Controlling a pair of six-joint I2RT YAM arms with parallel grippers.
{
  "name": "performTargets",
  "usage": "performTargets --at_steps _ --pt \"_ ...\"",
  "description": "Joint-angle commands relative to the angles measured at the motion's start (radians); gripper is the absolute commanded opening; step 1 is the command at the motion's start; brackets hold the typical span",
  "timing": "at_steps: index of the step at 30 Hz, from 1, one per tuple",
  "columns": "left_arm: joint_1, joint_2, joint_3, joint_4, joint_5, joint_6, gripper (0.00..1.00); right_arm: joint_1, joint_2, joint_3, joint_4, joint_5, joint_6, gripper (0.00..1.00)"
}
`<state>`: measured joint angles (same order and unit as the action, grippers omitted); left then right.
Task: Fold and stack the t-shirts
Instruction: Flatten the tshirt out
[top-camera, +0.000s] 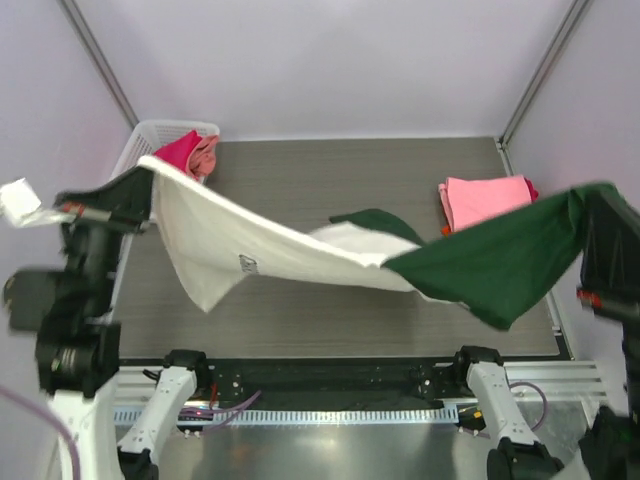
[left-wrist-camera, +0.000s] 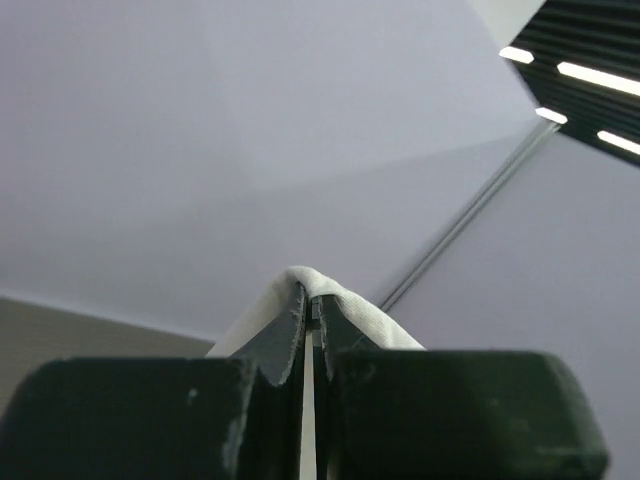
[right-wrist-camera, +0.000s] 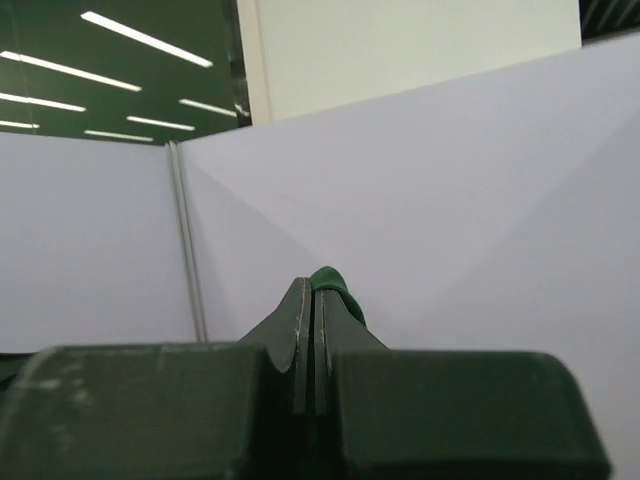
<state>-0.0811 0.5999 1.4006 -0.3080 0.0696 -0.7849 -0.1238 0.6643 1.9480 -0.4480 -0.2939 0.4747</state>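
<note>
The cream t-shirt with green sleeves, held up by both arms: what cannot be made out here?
Top view: the label on the cream t-shirt is too small to read.
Top view: that shirt partly covers the basket; its contents cannot be counted.
Top view: the green sleeve hides part of the folded pink t-shirt.
Wrist views: left fingers and right fingers hide all but a pinched fold.

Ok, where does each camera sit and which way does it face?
Top external: above, behind the bases, looking down at a grey table; left gripper and right gripper hold a cream t-shirt with dark green sleeves.
Left wrist: aimed at the wall; shut fingers pinch cream cloth.
Right wrist: same, pinching green cloth.
Shared: that t-shirt.
</note>
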Motion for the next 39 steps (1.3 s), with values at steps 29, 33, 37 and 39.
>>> performTargets --at_steps 29,33,37,39 --pt "0.0 0.924 0.484 0.303 0.018 -0.005 0.0 0.158 0.812 0.281 0.267 0.161 -0.048 0.01" --pt "0.0 0.813 0.213 0.38 -0.039 0.009 0.0 0.158 0.727 0.172 0.315 0.079 -0.045 0.01" --pt "0.0 0.72 -0.019 0.38 -0.045 -0.003 0.0 0.158 0.602 -0.024 0.313 0.013 -0.038 0.01" --pt "0.0 0.654 -0.102 0.429 -0.042 -0.007 0.0 0.156 0.476 -0.201 0.351 0.038 -0.035 0.01"
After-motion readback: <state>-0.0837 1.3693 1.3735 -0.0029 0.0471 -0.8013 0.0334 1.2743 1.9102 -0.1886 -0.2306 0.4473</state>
